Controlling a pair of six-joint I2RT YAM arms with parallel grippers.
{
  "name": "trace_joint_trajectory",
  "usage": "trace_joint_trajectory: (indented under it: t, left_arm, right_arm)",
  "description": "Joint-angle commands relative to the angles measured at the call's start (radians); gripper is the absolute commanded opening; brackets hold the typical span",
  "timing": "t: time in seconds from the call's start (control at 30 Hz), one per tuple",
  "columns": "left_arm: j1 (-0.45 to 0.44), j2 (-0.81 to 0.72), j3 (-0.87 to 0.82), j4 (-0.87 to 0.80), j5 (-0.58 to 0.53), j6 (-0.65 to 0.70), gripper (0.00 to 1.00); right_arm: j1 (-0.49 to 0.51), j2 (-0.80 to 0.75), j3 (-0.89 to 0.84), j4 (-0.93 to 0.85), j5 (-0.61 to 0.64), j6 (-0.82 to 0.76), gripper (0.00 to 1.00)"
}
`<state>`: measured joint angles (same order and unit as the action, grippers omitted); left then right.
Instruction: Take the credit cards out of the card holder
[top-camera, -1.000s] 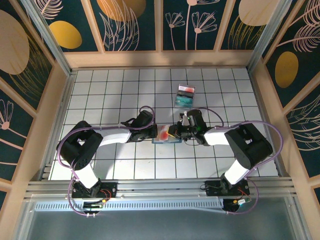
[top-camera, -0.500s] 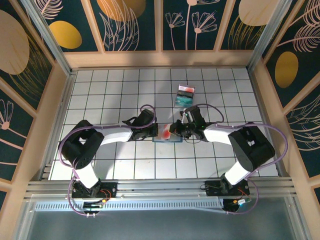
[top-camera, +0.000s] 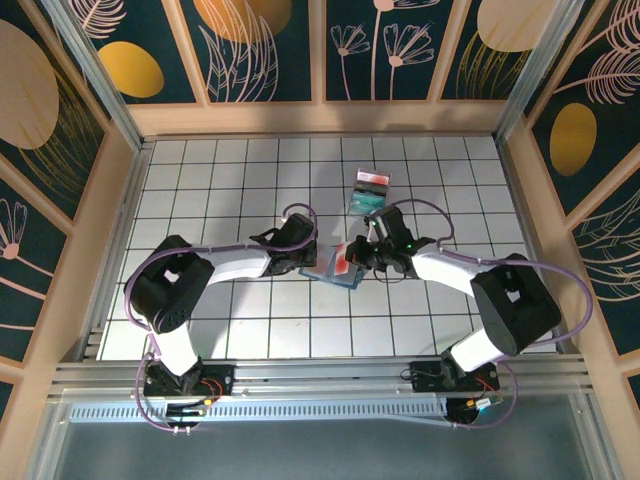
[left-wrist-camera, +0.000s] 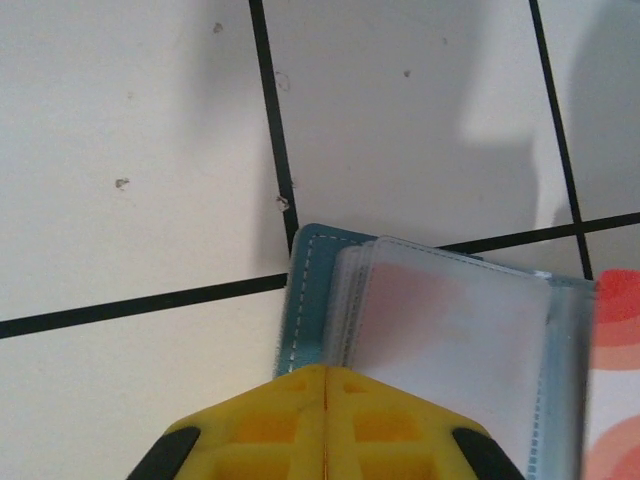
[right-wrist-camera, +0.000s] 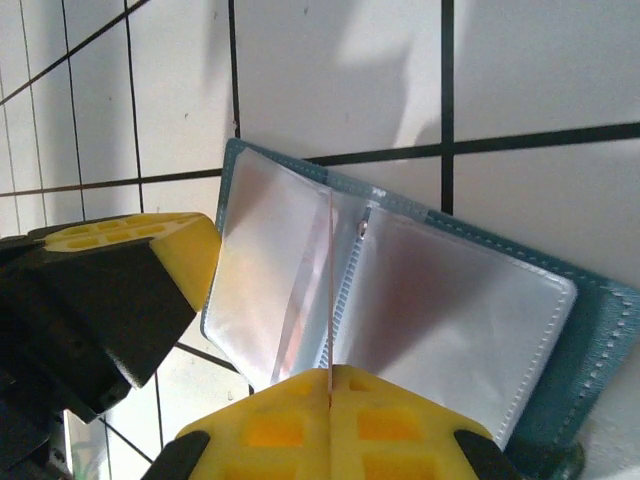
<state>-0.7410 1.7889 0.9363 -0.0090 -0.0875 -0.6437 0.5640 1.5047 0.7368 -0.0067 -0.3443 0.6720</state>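
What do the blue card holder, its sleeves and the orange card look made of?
Slate-blue bifold card holder: soft matte leather or imitation, stitched edge. Inner sleeves: clear glossy plastic, glare and see-through. Reddish-orange card: thin stiff plastic, probably.

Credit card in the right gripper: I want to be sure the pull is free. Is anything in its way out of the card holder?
Nothing visible does. The right gripper pinches the credit card edge-on over the open card holder; the left gripper clamps the holder's other edge, off to one side.
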Motion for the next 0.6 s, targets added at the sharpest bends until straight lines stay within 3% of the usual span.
trace_joint_trajectory:
  t: [0.0, 0.2, 0.37, 0.53, 0.57]
  left_arm:
    - [-0.001, -0.003, 0.025, -0.036, -0.01, 0.024, 0.12]
    - [-0.001, -0.069, 0.021, -0.044, 0.009, 0.021, 0.26]
    - [-0.001, -0.17, 0.017, -0.039, -0.029, 0.005, 0.58]
    - [-0.001, -0.228, 0.015, -0.036, -0.108, -0.014, 0.99]
    - [-0.001, -0.235, 0.013, -0.037, -0.126, -0.015, 0.99]
  right_arm:
    - [0.003, -0.054, 0.075, -0.116, 0.087, -0.081, 0.0]
    - [0.001, -0.09, 0.222, -0.271, 0.259, -0.246, 0.0]
    - [-0.008, -0.069, 0.361, -0.322, 0.366, -0.433, 0.0]
    - [-0.011, -0.001, 0.49, -0.302, 0.448, -0.639, 0.0]
    - [-0.038, 0.012, 0.507, -0.295, 0.448, -0.677, 0.0]
